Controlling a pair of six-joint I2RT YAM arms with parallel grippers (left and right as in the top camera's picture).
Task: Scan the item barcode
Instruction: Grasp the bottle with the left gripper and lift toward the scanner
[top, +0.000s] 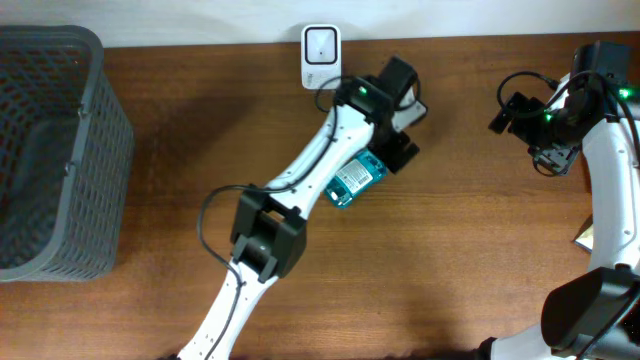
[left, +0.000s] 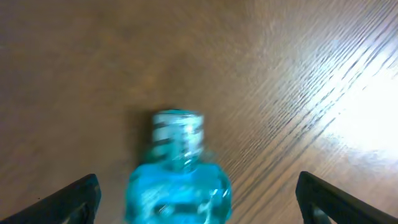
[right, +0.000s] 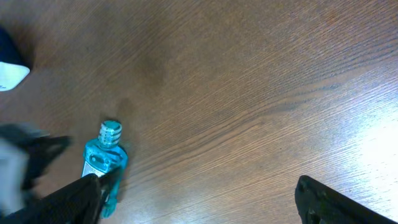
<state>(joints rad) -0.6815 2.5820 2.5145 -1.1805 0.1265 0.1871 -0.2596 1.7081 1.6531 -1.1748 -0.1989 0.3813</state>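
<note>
Pickup looks like the step in hand. The left gripper (left: 198, 182) is spread wide and holds nothing, and the blue bottle (top: 358, 178) lies on its side on the bench (top: 470, 270) between the two fingers, cap pointing away from the wrist. To do it well, the gripper should come down squarely over the body of the bottle, not the narrow neck, and close across the flat sides so it cannot roll or twist out. The left wrist view is blurred, so I cannot tell which face carries the barcode. That face may need turning outward once the bottle is lifted.

Far left stands a grey basket (top: 95, 150), well apart from the work and no obstacle. At the back edge, near the left arm's wrist, sits the white scanner (top: 320, 55). The lift should carry the bottle toward its window without knocking the unit. The left arm itself covers part of the bottle from overhead. To the right, the right gripper (right: 198, 186) hangs wide open and empty over bare wood, well apart from the bottle and out of the path.
</note>
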